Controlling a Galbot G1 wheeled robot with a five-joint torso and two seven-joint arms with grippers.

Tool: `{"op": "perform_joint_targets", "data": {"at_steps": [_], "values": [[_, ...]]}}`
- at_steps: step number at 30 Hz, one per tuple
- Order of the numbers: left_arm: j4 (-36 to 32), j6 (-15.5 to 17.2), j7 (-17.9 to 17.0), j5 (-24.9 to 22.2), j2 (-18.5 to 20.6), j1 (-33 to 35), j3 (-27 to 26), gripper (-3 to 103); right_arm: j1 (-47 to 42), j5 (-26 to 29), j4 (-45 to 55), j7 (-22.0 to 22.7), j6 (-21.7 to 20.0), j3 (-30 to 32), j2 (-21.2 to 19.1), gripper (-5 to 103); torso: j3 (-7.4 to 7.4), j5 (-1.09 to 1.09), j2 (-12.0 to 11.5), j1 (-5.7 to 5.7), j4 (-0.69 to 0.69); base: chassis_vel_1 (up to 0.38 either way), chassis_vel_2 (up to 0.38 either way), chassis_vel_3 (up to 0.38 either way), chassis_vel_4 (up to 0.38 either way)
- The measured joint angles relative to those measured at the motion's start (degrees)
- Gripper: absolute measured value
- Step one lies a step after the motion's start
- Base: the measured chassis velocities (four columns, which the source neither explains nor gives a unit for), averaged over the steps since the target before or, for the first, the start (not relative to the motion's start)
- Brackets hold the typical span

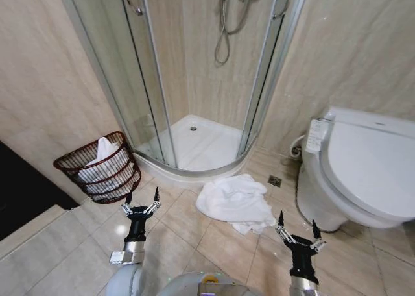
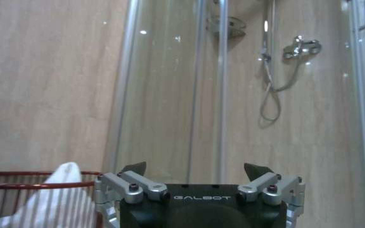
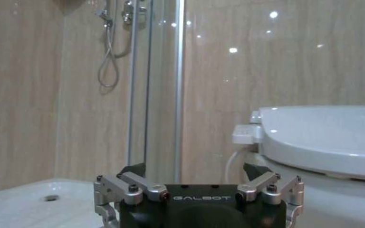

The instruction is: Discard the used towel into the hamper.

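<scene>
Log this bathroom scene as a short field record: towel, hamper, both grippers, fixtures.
towel: white towel, crumpled on the floor tiles before the shower stall
hamper: hamper against the left wall, white cloth already inside
left gripper: left gripper open, empty, raised near the hamper
right gripper: right gripper open, empty, raised right of the towel
fixtures: toilet, lid closed, at right

glass shower stall (image 1: 194, 82), hose (image 1: 224, 30), closed toilet (image 1: 363, 166), probably floor drain (image 1: 275, 180)
</scene>
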Motion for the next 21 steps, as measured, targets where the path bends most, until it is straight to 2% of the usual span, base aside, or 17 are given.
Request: {"op": "perform_joint_targets", "data": {"at_steps": [7,13,21], "values": [[-0.2,-0.1,-0.1,0.0,0.0,-0.2,0.0,100,-0.1,0.8,-0.3,-0.8,0.3,0.0,-0.1,100,0.0,0.0,0.0,0.0,0.0,0.063,0.083,0.091,0.082],[1.0,-1.4,-1.8,0.0,0.2,-1.3,-0.1,100,0.4,2.2,-0.9,-3.2,0.9,0.0,0.0,100,0.01,0.01,0.0,0.0,0.02,0.075,0.083,0.096,0.074],[1.2,-1.0,-2.1,-0.1,0.2,-2.1,-0.1,100,0.9,2.2,-2.4,-4.4,1.5,0.1,-0.1,100,0.0,0.0,0.0,0.0,0.0,-0.033,0.048,0.036,-0.035]]}}
